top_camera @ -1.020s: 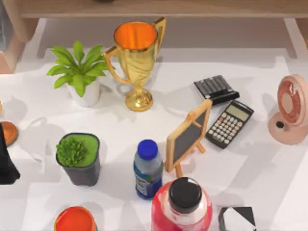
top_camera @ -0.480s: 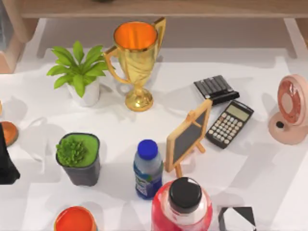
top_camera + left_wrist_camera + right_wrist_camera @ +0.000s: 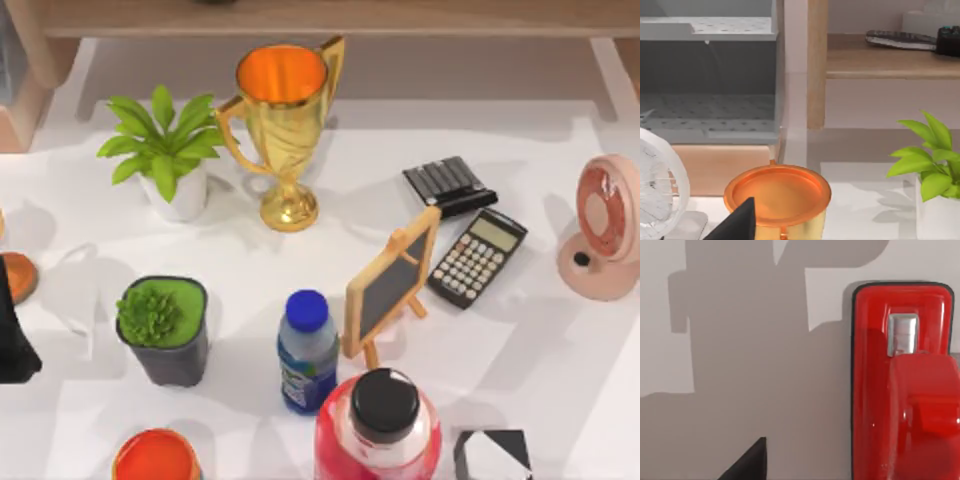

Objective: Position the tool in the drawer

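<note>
The tool is a glossy red stapler [image 3: 900, 380] with a metal plate, lying flat on the white table in the right wrist view. A dark part of my right gripper [image 3: 747, 462] hangs above the table beside it, apart from it. In the left wrist view a grey perforated unit [image 3: 710, 100] on a wooden base stands behind an orange cup [image 3: 777, 192]; it appears to be the drawer unit. A dark part of my left gripper [image 3: 737, 222] sits in front of the cup. My left arm [image 3: 12, 340] is at the table's left edge in the top view.
The table is crowded: gold trophy [image 3: 283, 120], leafy plant [image 3: 165, 150], green potted plant [image 3: 165, 330], blue-capped bottle [image 3: 307, 350], small chalkboard easel [image 3: 392, 285], calculator [image 3: 477, 257], black keypad [image 3: 448, 185], pink fan [image 3: 603, 240], red bottle [image 3: 378, 430]. A wooden shelf [image 3: 880, 62] holds a remote.
The objects stay still. Only the arm's shadow at the table's left shifts slightly.
</note>
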